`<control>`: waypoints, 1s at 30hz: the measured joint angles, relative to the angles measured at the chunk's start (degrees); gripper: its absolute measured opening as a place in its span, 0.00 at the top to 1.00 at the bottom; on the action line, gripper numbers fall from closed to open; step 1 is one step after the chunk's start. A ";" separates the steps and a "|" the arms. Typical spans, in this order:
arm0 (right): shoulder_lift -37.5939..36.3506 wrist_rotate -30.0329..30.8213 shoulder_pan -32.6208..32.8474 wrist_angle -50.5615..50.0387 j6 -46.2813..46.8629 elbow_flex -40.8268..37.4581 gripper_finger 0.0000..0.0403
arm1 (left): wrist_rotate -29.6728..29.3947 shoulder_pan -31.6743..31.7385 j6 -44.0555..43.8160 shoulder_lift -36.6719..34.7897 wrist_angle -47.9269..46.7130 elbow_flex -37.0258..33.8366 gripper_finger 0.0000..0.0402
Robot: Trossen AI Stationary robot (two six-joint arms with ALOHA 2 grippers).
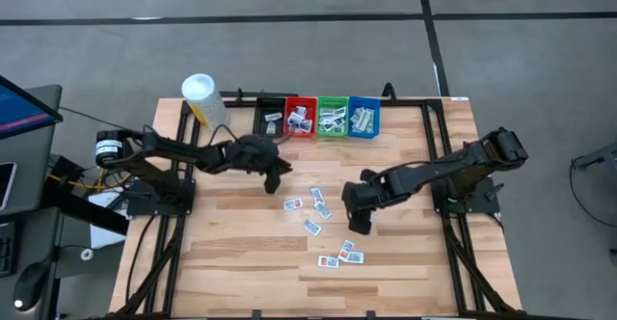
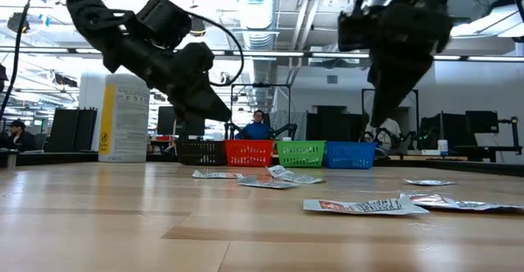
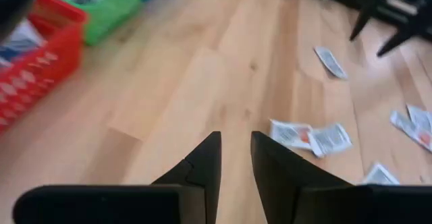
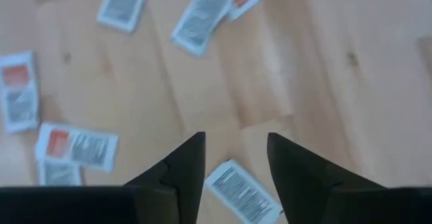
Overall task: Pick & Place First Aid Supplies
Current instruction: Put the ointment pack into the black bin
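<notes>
Right wrist view: right gripper (image 4: 235, 158), fingers spread and empty, above a white packet (image 4: 241, 191) hidden in the high view. Left wrist view: left gripper (image 3: 235, 158), fingers slightly parted, empty, near the red bin (image 3: 34, 62).

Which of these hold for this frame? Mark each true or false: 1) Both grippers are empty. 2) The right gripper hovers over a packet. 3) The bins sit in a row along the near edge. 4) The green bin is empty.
1) True: the left gripper and the right gripper hold nothing.
2) True: a packet lies on the table below its open fingers.
3) False: the bins stand at the far edge.
4) False: the green bin holds packets.
</notes>
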 joint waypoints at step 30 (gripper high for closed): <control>0.04 5.96 8.60 11.05 4.56 -15.47 0.64 | -11.19 -10.66 -0.20 0.00 3.45 -0.84 0.80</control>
